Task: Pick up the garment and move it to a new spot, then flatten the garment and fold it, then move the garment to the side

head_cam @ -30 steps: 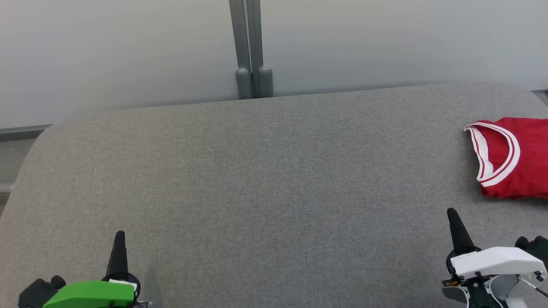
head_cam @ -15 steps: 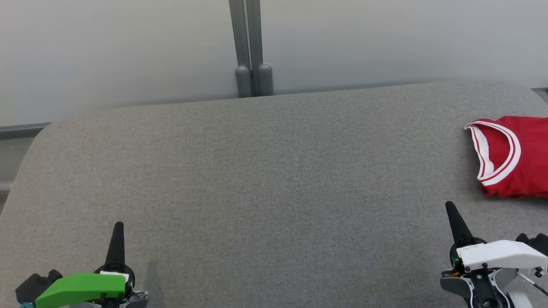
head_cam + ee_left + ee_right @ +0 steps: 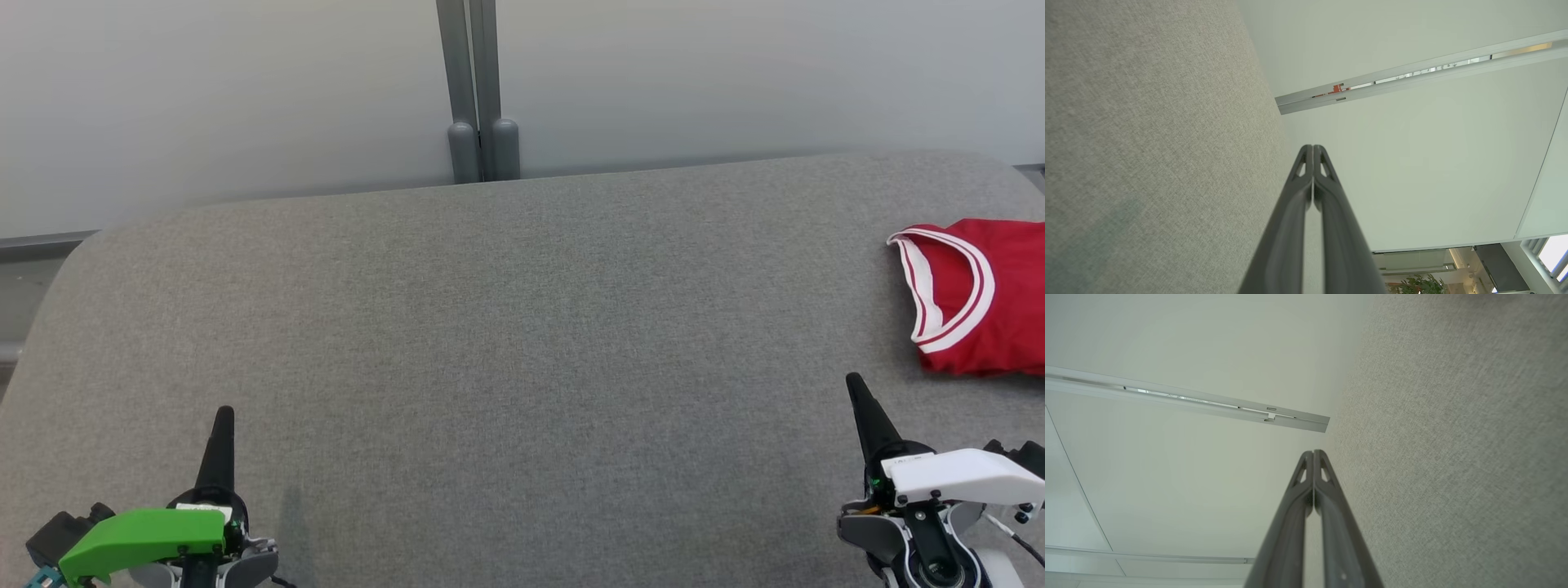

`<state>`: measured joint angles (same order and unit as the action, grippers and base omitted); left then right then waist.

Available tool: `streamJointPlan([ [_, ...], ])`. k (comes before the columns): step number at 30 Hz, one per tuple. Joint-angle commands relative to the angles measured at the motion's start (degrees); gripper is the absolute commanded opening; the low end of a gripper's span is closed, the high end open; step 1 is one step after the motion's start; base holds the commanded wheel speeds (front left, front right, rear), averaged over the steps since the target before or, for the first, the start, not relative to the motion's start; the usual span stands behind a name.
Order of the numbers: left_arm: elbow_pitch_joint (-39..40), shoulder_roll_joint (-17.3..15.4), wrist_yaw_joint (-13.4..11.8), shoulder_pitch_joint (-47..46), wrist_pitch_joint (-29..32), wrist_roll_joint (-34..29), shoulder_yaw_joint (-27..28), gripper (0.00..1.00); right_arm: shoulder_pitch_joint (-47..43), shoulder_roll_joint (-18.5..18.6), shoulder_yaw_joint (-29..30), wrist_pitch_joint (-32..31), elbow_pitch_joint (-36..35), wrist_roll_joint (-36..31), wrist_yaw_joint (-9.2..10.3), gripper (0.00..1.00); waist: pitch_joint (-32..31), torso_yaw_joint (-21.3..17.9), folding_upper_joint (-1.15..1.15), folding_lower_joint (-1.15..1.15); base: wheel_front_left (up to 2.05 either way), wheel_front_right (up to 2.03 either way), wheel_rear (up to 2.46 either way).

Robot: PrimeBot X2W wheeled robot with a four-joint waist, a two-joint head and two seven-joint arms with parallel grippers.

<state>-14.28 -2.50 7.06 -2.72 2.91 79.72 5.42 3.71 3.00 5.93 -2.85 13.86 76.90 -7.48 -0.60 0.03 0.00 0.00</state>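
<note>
The garment point(image 3: 992, 302), a red shirt with a white-striped collar, lies folded at the right edge of the grey table point(image 3: 506, 343), partly cut off by the head view's border. My right gripper point(image 3: 854, 380) hovers low at the lower right, shut and empty, a little in front of and left of the garment. At the lower left, my left gripper point(image 3: 224, 412) is shut too, holding nothing. In the left wrist view its fingers point(image 3: 1312, 149) are pressed together over the grey cloth. The right wrist view shows the right gripper point(image 3: 1313, 454) closed the same way.
A pale wall runs behind the table, with a grey post point(image 3: 478, 90) at its middle. The table's far edge curves down at both corners. A grey ledge point(image 3: 33, 249) lies beyond the left corner.
Both grippers have slid a little farther up the table, staying shut. The garment has not moved; the picture shifted slightly.
</note>
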Motion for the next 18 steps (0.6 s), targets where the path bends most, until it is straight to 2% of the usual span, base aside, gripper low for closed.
streamJointPlan([
  [1,0.37,-0.5,0.27,-1.41,0.27,1.45,0.29,0.0,0.87,0.11,0.16,-0.39,-0.14,1.46,-0.02,0.0,0.04,0.0,0.0,0.0,0.0,0.0,0.0],
  [18,0.34,-0.54,0.49,-2.98,2.2,8.03,0.83,0.0,1.96,-0.02,0.48,-2.35,0.06,9.43,-0.03,0.0,0.42,-0.01,0.0,0.0,0.0,0.0,0.0],
])
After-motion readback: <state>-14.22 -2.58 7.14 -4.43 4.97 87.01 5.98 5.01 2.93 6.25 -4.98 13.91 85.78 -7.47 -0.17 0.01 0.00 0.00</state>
